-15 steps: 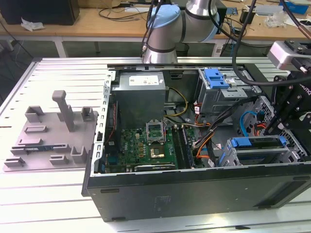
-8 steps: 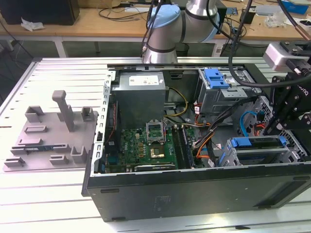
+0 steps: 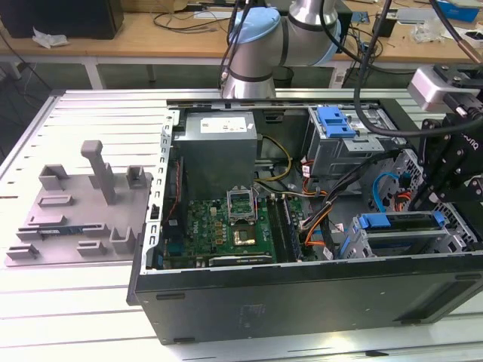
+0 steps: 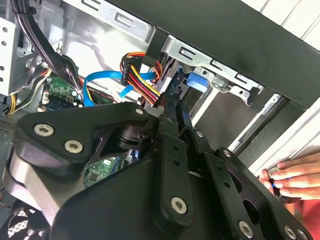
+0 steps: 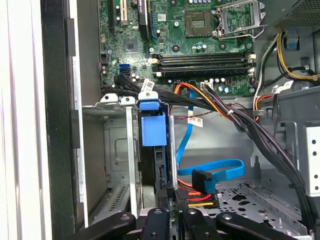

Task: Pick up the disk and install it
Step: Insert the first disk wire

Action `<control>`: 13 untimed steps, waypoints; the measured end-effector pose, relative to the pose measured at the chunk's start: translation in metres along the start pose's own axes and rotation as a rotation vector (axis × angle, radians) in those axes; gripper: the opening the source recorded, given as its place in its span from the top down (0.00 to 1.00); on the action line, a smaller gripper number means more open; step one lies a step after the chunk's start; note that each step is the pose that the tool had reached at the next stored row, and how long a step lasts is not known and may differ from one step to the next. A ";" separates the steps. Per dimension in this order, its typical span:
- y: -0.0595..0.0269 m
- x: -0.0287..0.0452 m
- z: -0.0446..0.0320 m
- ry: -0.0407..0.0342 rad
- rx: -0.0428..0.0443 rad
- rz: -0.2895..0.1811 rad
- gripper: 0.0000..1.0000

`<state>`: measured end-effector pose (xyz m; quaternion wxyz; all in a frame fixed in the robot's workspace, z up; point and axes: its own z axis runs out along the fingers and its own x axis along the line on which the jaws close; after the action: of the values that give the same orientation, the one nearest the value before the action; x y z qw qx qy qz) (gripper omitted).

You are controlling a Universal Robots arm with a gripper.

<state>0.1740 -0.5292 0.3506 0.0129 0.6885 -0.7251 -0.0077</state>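
- One gripper [image 5: 172, 222] at work, low inside the open computer case [image 3: 302, 302], in the near corner at the exterior view's right.
- Pinches the disk [image 5: 159, 175] by its thin edge, jaws drawn narrow around it, as far as both wrist views allow judging.
- Keeps the disk on edge in the lower drive cage [image 5: 112, 100], with the blue caddy tab [image 5: 152, 129] at the end of the slot toward the motherboard [image 5: 200, 45].
- Looks seated or close to it; cannot tell whether fully home against the stop.
- Risks a jam: a slight tilt of the caddy against the cage rails would likely bind it short of its seat, and pushing harder then could bend the thin sheet metal.
- Risks a snag: leaves the blue data cable [image 5: 220, 170] and the orange-and-red power plug [image 5: 200, 196] just beside the fingers, so a sideways drag could tug a connector loose or trap a wire between disk and cage.
- Risks undoing the work: lifting away with jaws not spread enough would likely pull the disk back out of the slot.
- Works near a person's hand [image 4: 295, 177], holding a small dark object outside the case, beyond its rim; a swing that way could strike or pinch it.
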 end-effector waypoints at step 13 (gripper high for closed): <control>-0.0003 0.0039 0.0008 -0.0001 0.0005 0.000 0.83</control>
<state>0.1741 -0.5332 0.3498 0.0127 0.6885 -0.7251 -0.0076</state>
